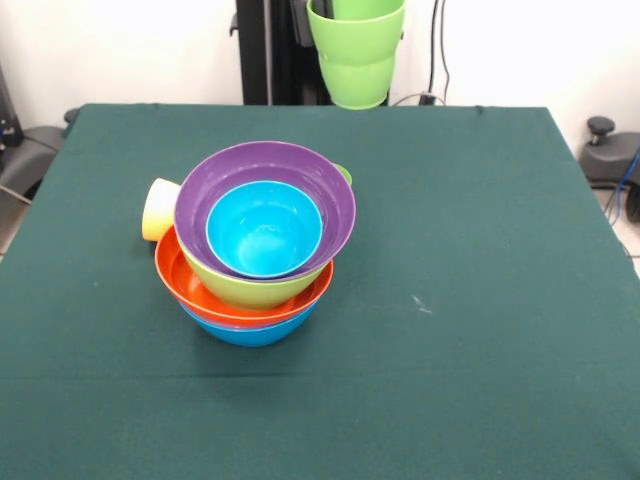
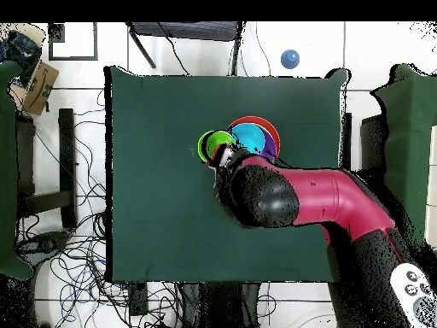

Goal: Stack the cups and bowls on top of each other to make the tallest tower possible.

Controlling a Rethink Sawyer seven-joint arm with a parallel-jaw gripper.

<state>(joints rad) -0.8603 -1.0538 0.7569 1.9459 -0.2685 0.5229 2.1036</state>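
Note:
The tower stands left of the table's middle: a blue bowl [image 1: 250,330] at the bottom, then an orange bowl [image 1: 175,275], a lime green bowl [image 1: 250,288], a purple bowl [image 1: 215,180] and a small cyan bowl [image 1: 265,230] nested on top. A pale yellow cup [image 1: 160,208] lies on its side against the tower's left. A light green cup [image 1: 355,50] hangs upright in the air above the table's middle. In the overhead view my gripper [image 2: 223,156] holds this cup [image 2: 210,145] by its rim, next to the tower [image 2: 252,137].
The dark green table cloth [image 1: 480,300] covers the table. The robot's pedestal [image 1: 265,50] stands behind the far edge. My red and black arm [image 2: 290,196] reaches across the table. Cables, a cardboard box [image 2: 34,81] and a blue ball [image 2: 289,58] lie on the floor.

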